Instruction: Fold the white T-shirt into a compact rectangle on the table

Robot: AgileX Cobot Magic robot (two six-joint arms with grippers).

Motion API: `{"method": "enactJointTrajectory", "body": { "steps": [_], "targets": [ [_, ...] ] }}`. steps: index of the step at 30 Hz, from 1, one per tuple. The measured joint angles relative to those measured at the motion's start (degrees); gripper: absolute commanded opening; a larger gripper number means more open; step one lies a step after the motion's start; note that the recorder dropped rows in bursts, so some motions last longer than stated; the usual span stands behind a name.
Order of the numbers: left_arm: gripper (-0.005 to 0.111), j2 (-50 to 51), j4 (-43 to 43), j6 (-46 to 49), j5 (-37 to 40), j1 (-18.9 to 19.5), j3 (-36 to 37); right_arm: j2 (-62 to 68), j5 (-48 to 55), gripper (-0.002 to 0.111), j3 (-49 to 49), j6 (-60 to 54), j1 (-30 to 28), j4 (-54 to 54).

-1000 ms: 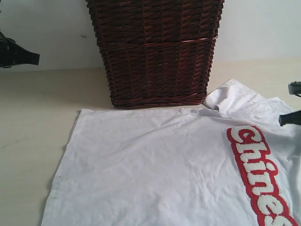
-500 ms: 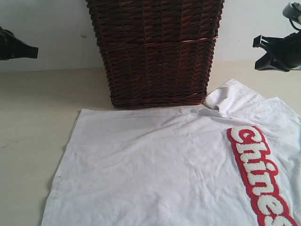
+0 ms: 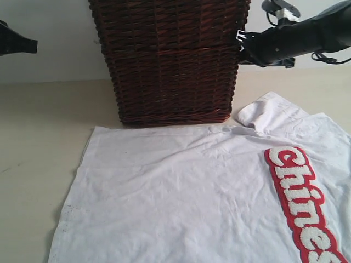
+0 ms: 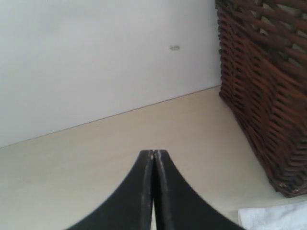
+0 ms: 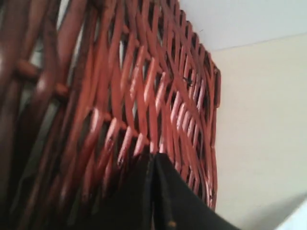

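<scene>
The white T-shirt [image 3: 208, 192] lies spread flat on the table [image 3: 38, 126], its red patch with fuzzy white letters at the right. One sleeve bunches up near the basket's right corner. My right gripper [image 3: 241, 48] is shut and empty, its tip pressed against the basket's right side, well above the shirt; in the right wrist view the gripper [image 5: 153, 158] touches the wicker. At the far left edge my left gripper [image 3: 33, 45] hangs shut and empty above bare table, seen as closed black fingers [image 4: 154, 155]. A corner of the T-shirt [image 4: 273, 218] shows there.
A tall dark wicker basket [image 3: 170, 60] stands on the table behind the shirt, its base just touching the shirt's upper hem. It also shows in the wrist views as the basket [image 4: 266, 86] and the basket [image 5: 120, 96]. A pale wall [image 3: 55, 33] runs behind.
My right arm rose and swung left from the shirt's right side to the basket. The basket has shifted left by a little. The left gripper barely moved.
</scene>
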Motion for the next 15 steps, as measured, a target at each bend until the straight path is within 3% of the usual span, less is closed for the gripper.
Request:
{"method": "enactJointTrajectory", "body": {
  "steps": [5, 8, 11, 15],
  "targets": [
    [0.000, 0.00, 0.00, 0.00, 0.00, 0.35, -0.04, 3.06, 4.22, 0.000, -5.02, 0.95, 4.10, -1.66],
    [0.000, 0.00, 0.00, 0.00, 0.85, 0.35, -0.13, 2.91, 8.03, 0.000, -6.45, 6.10, 5.56, -8.62],
    [0.000, 0.00, 0.00, 0.00, 2.62, 0.35, -0.13, -0.85, 11.36, 0.000, -6.28, 18.12, 2.38, -27.97],
    [0.000, 1.45, -2.99, 4.73, 10.39, -1.68, -0.13, -3.65, 12.02, 0.000, 0.64, 25.96, -4.69, -37.47]
  ]
}}
